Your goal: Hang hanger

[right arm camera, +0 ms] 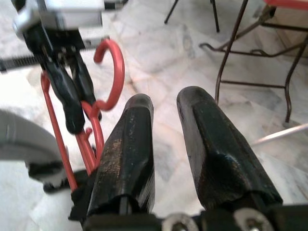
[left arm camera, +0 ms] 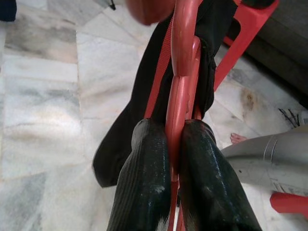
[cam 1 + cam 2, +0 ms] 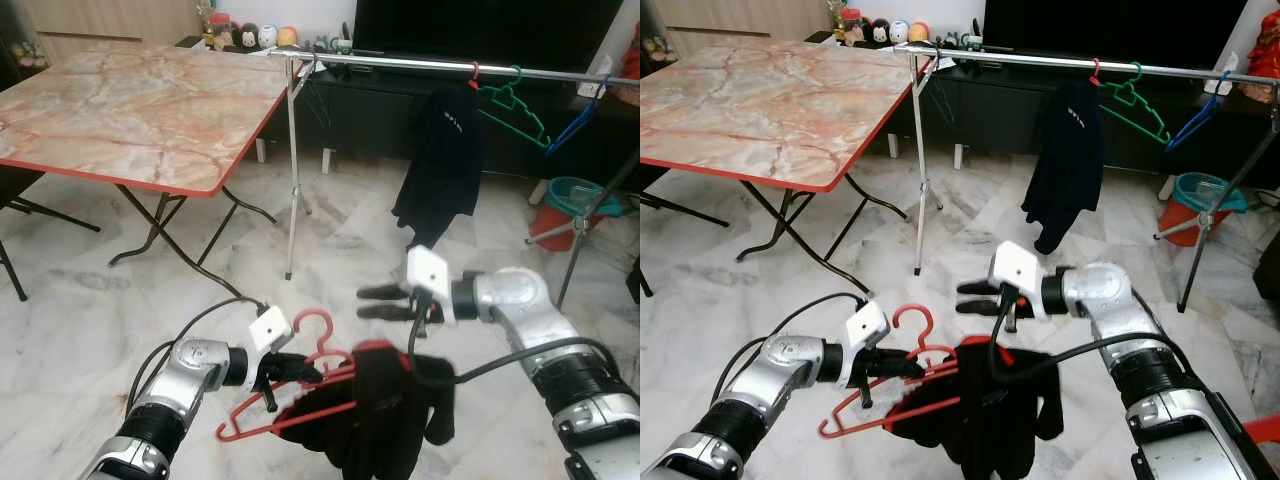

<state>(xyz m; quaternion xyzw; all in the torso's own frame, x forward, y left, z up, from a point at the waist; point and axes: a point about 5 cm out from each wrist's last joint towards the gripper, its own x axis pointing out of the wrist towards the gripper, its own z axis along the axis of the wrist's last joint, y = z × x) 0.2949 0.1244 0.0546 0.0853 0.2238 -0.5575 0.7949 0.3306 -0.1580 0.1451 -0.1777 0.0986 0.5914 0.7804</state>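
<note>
Marble-patterned and rimmed in red, the folding table (image 3: 140,110) takes up the far left of the room before us, standing on pale veined floor tiles (image 3: 80,300). To its right a silver clothes rail (image 3: 430,66) runs across in front of a dark TV unit (image 3: 400,110); on the rail we see a black garment (image 3: 445,150) on a red hook, then a green hanger (image 3: 515,105) and a blue hanger (image 3: 582,118) farther right. A red bucket with a teal rim (image 3: 572,210) sits on the floor by the rail's right leg.

Nearer to us, our two silver arms reach inward, low over the floor. A black cloth (image 3: 385,415) droops from the red hanger (image 3: 300,385), which hangs between the arms, well below the rail and apart from it. Our left gripper (image 3: 295,370) is clamped on the hanger's neck just under the hook; in the left wrist view both black fingers (image 2: 144,183) press against the red plastic from either side. Our right gripper (image 3: 380,301) hovers just above and beyond the draped cloth, pointing toward our left, its fingers (image 1: 127,149) parted by a narrow gap with nothing between them. In the right wrist view the red hook (image 1: 113,72) curls just past those fingertips, beside the left gripper's own pinched fingers.
</note>
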